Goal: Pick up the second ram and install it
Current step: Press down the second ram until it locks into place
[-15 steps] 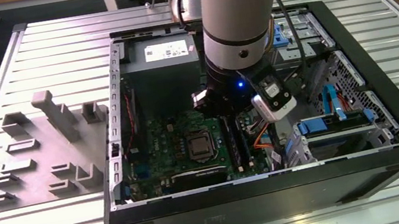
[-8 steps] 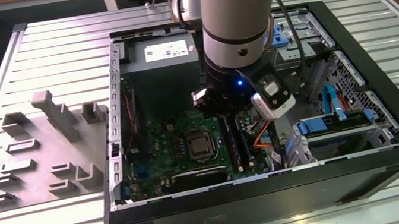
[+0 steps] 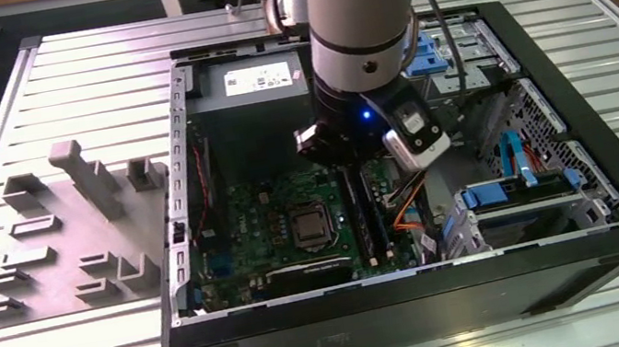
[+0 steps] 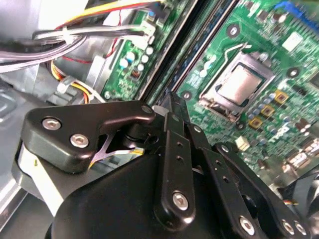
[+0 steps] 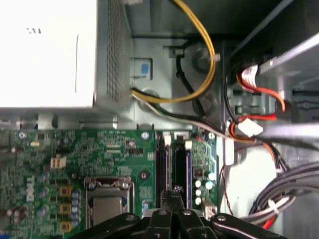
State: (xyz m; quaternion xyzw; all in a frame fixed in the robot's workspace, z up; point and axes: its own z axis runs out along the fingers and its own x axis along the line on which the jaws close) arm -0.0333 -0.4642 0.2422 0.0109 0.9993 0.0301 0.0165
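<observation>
In the exterior view my gripper (image 3: 348, 164) hangs inside the open computer case, low over the green motherboard (image 3: 277, 206). Its fingertips (image 5: 175, 190) are pressed together with no gap in both wrist views; the gripper (image 4: 173, 102) is shut. Just beyond the tips run the long black memory slots (image 5: 162, 164). In the slot beside them stands the second ram (image 5: 188, 167), a thin blue-green strip seen edge-on. It appears again as the second ram (image 4: 202, 52) and as a dark strip, the second ram (image 3: 375, 214). I cannot tell whether the tips touch it.
The grey power-supply box (image 3: 251, 80) fills the case's far end. Yellow, red and black cables (image 5: 209, 64) hang beside the slots. The processor socket (image 4: 241, 87) lies on the board. Grey moulded holder blocks (image 3: 69, 230) stand on the table at the exterior view's left. Blue drive brackets (image 3: 499, 192) sit at the right.
</observation>
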